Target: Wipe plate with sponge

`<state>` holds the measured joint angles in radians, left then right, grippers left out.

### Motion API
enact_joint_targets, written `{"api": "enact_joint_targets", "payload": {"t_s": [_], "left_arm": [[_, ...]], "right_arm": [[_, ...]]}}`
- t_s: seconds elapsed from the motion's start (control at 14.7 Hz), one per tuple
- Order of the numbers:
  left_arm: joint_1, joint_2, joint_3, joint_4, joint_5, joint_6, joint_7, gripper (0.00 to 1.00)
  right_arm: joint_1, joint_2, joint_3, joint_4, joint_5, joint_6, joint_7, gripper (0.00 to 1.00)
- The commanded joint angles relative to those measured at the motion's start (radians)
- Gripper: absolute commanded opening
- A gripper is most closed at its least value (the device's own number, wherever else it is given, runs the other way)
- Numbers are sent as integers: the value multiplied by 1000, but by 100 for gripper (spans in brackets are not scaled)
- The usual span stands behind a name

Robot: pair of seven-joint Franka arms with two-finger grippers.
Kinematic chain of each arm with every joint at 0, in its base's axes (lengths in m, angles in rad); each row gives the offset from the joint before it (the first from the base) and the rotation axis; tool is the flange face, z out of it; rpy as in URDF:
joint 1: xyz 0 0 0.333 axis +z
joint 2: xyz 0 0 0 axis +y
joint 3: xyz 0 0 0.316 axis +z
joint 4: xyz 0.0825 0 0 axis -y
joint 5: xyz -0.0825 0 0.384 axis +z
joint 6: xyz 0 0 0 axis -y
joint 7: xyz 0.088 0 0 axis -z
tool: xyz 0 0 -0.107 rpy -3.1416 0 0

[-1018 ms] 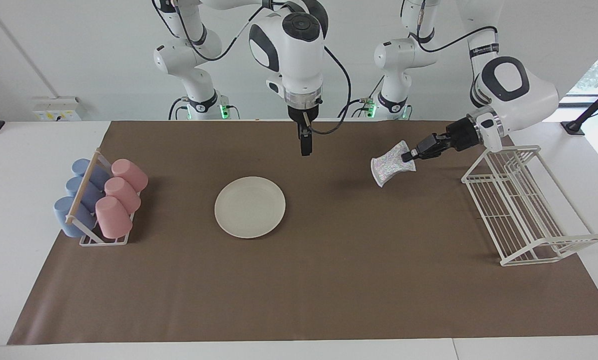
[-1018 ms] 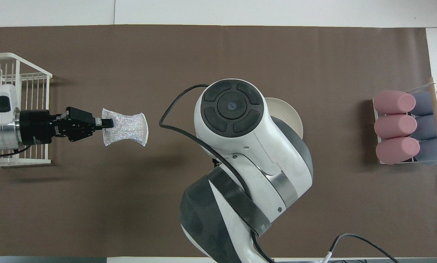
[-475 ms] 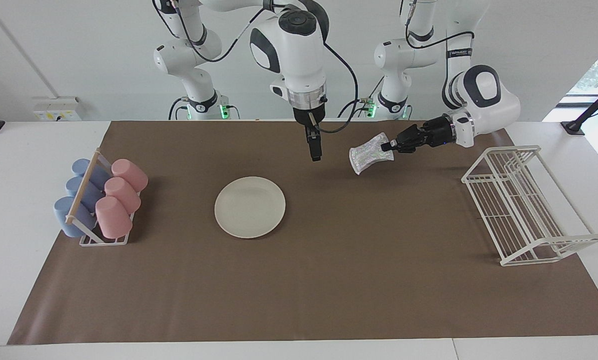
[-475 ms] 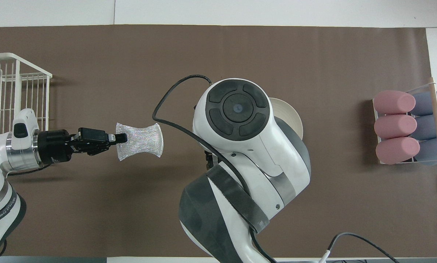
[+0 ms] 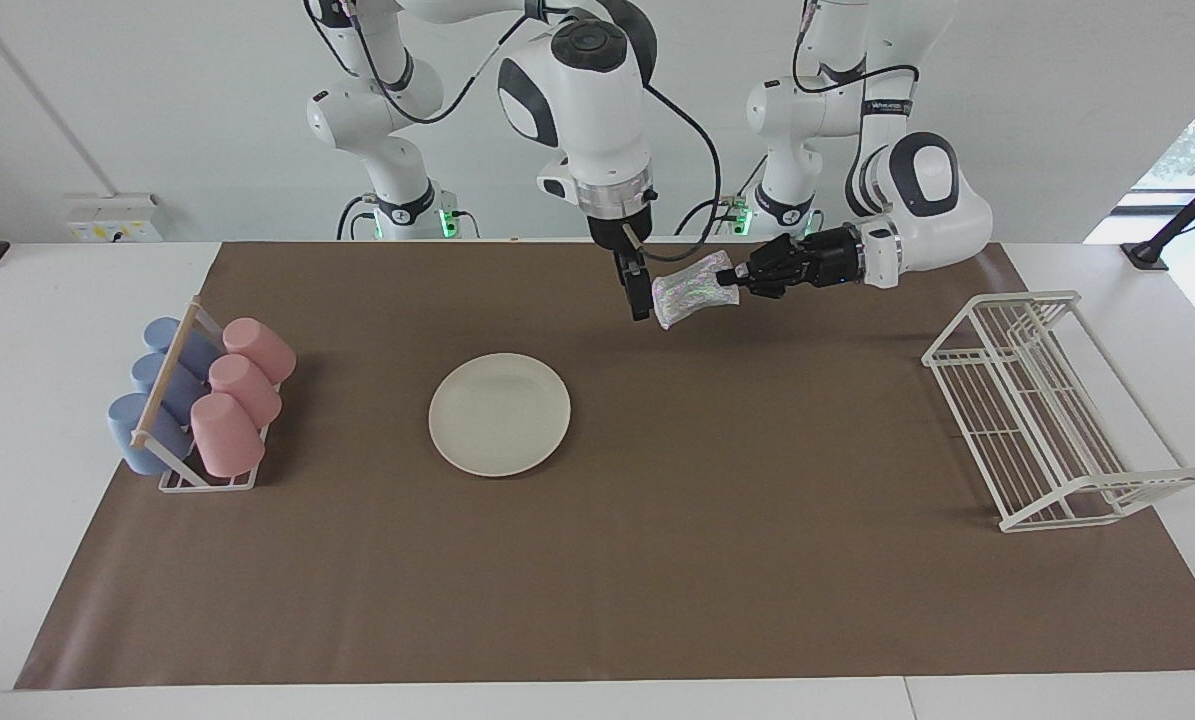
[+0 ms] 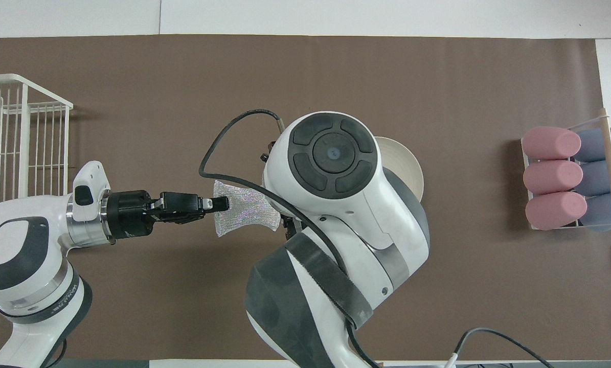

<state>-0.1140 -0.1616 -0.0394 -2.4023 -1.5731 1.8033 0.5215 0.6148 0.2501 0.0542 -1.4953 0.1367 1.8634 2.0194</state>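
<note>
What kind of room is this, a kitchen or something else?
Most likely a robotics lab staged as a kitchen. Two robot arms stand at a table under a brown mat; on it lie a plate, a rack of cups and a wire rack. No sink or stove shows.

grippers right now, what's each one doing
Left gripper: shut on the sponge, held in the air.
Right gripper: open, holding nothing, right beside the sponge.

High cam facing robots across table, overhead cam steep down from robots' end, both share brown mat (image 5: 657, 560)
</note>
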Motion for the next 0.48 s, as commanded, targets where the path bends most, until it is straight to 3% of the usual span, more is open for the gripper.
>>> {"api": "enact_joint_targets", "payload": {"t_s": [0.0,0.14,0.41], "left_arm": [[-24,-33,10,-32,-30,24,26,0],[-24,-32,10,-34,-31,22,28,0],[-12,-32,13,-34,-31,-8,28,0]], "right_arm": [[0,-2,3,-10,85,8,-10,100],[17,-6,3,-16,97,-19,-11,100],[11,-15,3,-54,101,55,-19,100]]}}
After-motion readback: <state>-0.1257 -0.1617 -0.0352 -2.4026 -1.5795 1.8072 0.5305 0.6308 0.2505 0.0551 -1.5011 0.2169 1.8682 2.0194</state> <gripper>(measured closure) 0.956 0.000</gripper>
